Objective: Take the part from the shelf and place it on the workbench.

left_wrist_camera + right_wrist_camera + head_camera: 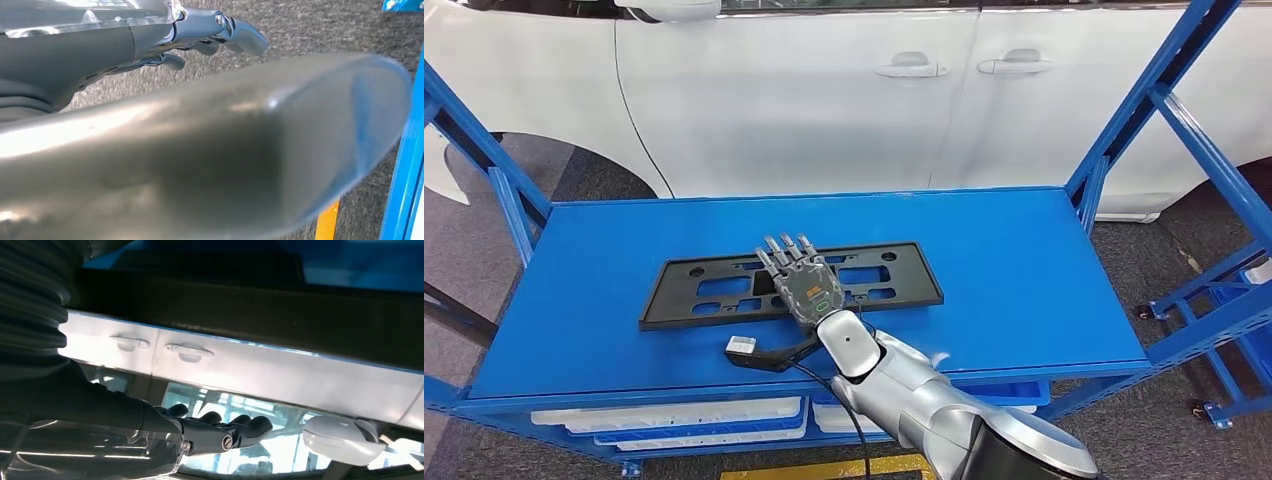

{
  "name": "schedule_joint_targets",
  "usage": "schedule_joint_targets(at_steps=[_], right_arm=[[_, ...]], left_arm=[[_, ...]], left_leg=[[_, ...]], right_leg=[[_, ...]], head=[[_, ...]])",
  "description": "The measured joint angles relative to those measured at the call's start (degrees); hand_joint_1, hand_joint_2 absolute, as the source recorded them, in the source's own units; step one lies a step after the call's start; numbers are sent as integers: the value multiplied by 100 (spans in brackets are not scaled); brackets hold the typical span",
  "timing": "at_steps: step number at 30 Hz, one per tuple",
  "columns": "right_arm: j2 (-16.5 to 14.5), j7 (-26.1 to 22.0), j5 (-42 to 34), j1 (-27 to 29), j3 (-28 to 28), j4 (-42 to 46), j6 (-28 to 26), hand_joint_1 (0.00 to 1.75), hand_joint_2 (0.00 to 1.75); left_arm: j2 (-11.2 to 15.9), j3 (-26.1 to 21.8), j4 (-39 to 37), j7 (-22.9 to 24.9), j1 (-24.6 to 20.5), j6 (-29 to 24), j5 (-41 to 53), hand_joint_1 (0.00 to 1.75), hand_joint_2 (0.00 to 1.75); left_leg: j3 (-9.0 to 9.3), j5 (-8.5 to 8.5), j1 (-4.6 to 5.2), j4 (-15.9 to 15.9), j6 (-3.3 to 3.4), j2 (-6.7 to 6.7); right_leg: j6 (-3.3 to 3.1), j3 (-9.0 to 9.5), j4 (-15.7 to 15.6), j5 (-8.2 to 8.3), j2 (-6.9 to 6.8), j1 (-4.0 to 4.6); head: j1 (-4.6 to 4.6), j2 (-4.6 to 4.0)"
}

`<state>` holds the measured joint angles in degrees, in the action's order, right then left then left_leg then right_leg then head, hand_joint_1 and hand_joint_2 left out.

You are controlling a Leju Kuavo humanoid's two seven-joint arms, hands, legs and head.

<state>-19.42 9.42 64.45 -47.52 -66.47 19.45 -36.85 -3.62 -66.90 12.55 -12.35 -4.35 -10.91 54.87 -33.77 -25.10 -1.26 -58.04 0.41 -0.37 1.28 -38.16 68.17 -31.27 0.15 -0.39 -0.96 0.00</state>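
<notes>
**Robot hand laid over a black frame part on a blue shelf**

A flat, black, rectangular plastic frame part (724, 288) with cut-out windows is seen lying flat at the centre of a blue metal shelf top (1004, 270). The right hand (802, 285) is stretched over the part's middle, fingers extended toward 12 o'clock; whether anything is gripped cannot be told. The left hand (220, 35) is seen above grey carpet, fingers curled, nothing held. A white car (824, 90) is parked at 12 o'clock.
</notes>
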Motion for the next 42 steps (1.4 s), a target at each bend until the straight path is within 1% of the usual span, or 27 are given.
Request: schedule_joint_targets(at_steps=[1, 2, 3, 4, 6, 8, 11, 13, 14, 16, 17, 18, 19, 21, 22, 23, 27, 28, 30, 31, 32, 33, 34, 36, 38, 40, 42], right_arm=[[26, -7, 3, -10, 38, -45, 19, 134, 175], [54, -22, 3, -12, 74, -86, 49, 168, 175], [79, -43, 4, -13, 110, -123, 86, 175, 175], [94, -69, 8, -17, 137, -151, 125, 175, 175], [105, -120, 27, -33, 183, -182, 180, 175, 175], [101, -147, 66, -44, 226, -193, 196, 175, 175], [93, -164, 109, -43, 299, -208, 194, 175, 175], [79, -185, 115, -51, 361, -213, 191, 175, 175], [72, -199, 120, -54, 386, -214, 191, 175, 175], [68, -229, 129, -53, 427, -220, 192, 175, 175], [69, -242, 133, -48, 445, -224, 191, 175, 175], [68, -251, 136, -45, 462, -227, 190, 175, 175], [68, -257, 138, -44, 478, -229, 190, 175, 175], [67, -259, 139, -50, 504, -229, 189, 175, 175], [67, -258, 140, -56, 515, -229, 188, 175, 175], [67, -258, 148, -63, 526, -229, 184, 175, 175], [68, -262, 196, -81, 621, -228, 160, 175, 175], [68, -276, 196, -88, 659, -228, 145, 175, 175], [70, -328, 177, -93, 743, -227, 93, 175, 175], [74, -373, 153, -85, 790, -227, 52, 175, 175], [79, -424, 124, -72, 840, -226, 2, 175, 175], [83, -488, 94, -61, 904, -220, -56, 175, 175], [86, -558, 68, -54, 974, -196, -109, 175, 175], [96, -710, 43, -51, 1169, -43, -181, 175, 175], [108, -932, 61, -30, 1467, 265, -226, 175, 175], [119, -1279, 101, 44, 1902, 694, -258, 175, 175], [123, -1580, 120, 119, 2356, 1093, -269, 175, 175]], left_arm=[[9, 0, 0, 1, 2, -1, 10, 0, 0], [16, 0, 0, 2, 6, -2, 18, 0, 0], [22, 0, 0, 3, 9, -3, 20, 0, 0], [26, 0, 0, 3, 10, -3, 21, 0, 0], [28, 0, 0, -3, 5, -4, 21, 0, 0], [29, 0, 0, -22, -1, -2, 24, 0, 0], [39, 0, 0, -62, -3, 16, 31, 0, 0], [46, 1, 0, -86, -4, 47, 31, 0, 0], [50, 1, 0, -95, -4, 63, 27, 0, 0], [55, 1, 0, -107, 2, 82, 19, 0, 0], [59, 0, 0, -109, 7, 84, 14, 0, 0], [64, 0, 0, -111, 12, 85, 11, 0, 0], [67, 0, 0, -113, 12, 85, 9, 0, 0], [73, 0, 0, -119, 5, 86, 7, 0, 0], [74, 0, 0, -124, 1, 87, 6, 0, 0], [75, 0, 0, -132, 0, 87, 6, 0, 0], [75, 0, 0, -259, 5, 89, -8, 0, 0], [75, 0, 0, -325, 0, 88, -14, 0, 0], [76, 0, 0, -477, -8, 91, -24, 0, 0], [77, -1, 0, -565, -8, 102, -28, 0, 44], [78, -1, 0, -649, -6, 122, -36, 0, 87], [79, -2, 0, -730, -4, 146, -46, 0, 131], [80, -2, 0, -797, -3, 166, -59, 0, 175], [78, -2, 0, -872, -5, 150, -79, 0, 175], [64, -7, 0, -888, -11, 76, -97, 0, 175], [54, -17, 0, -870, -13, 9, -121, 0, 175], [55, -23, 0, -857, -13, -25, -139, 0, 175]], left_leg=[[-5, 0, 10, -2, 10, 2], [-6, -2, 20, -4, 15, 0], [-4, -3, 33, -7, 17, -4], [2, -3, 47, -8, 18, -9], [14, -6, 78, -8, 14, -14], [9, -9, 94, -6, -16, -10], [11, -12, 86, 15, -98, 4], [-63, -154, 84, -182, -158, 8], [-183, -311, 74, -453, -186, 8], [-546, -662, 53, -1217, -243, 8], [-687, -740, 41, -1498, -268, 9], [-736, -706, 29, -1582, -288, 9], [-663, -558, 16, -1419, -303, 12], [-280, -175, -14, -639, -325, 23], [-117, -57, -17, -301, -303, 20], [-26, -13, -14, -105, -270, 15], [-10, -6, -5, -29, -95, 0], [-7, 5, -11, -15, -57, 1], [-11, 16, -11, -1, -11, 4], [-20, 16, -6, -3, 2, 5], [-26, 16, 1, -5, 5, 4], [-29, 15, 8, -9, 7, 0], [-28, 14, 15, -14, 7, -5], [-22, 11, 30, -19, 3, -13], [-35, 6, 53, -25, -26, -11], [-49, 8, 59, -16, -78, -3], [-49, -5, 59, -15, -136, 1]], right_leg=[[6, -194, 391, -142, 0, 0], [0, -320, 628, -185, 0, 2], [-19, -344, 650, -118, 0, 8], [-53, -247, 421, 52, 0, 19], [-162, 134, -398, 437, -1, 57], [-225, 366, -925, 601, -18, 93], [-235, 408, -1061, 634, -30, 87], [-268, 466, -1158, 677, -37, 45], [-280, 490, -1190, 690, -43, 30], [-298, 497, -1195, 687, -48, 34], [-298, 498, -1189, 681, -48, 34], [-293, 500, -1179, 673, -47, 30], [-280, 506, -1163, 659, -45, 23], [-233, 513, -1106, 610, -41, 13], [-205, 502, -1068, 586, -38, 22], [-177, 489, -1041, 572, -35, 35], [-74, 451, -984, 531, -27, 43], [-44, 388, -843, 435, -26, 34], [3, 88, -210, 96, -25, 16], [16, -120, 210, -79, -25, 12], [20, -289, 535, -177, -25, 9], [14, -374, 682, -173, -25, 9], [-5, -345, 591, -57, -25, 12], [-88, -11, -163, 355, -20, 36], [-159, 287, -841, 607, -26, 73], [-180, 341, -998, 627, -36, 98], [-210, 358, -1053, 653, -43, 73]], head=[[1, 0], [1, 0], [1, 0], [2, 0], [1, 0], [-1, 0], [10, 0], [1, 0], [-5, 0], [-12, -1], [-12, -1], [-11, -1], [-13, -1], [-13, -1], [-16, -1], [-13, -1], [-2, 0], [9, 0], [31, 0], [35, 0], [35, 0], [36, 0], [36, -1], [37, -1], [36, -1], [36, -1], [37, 0]])
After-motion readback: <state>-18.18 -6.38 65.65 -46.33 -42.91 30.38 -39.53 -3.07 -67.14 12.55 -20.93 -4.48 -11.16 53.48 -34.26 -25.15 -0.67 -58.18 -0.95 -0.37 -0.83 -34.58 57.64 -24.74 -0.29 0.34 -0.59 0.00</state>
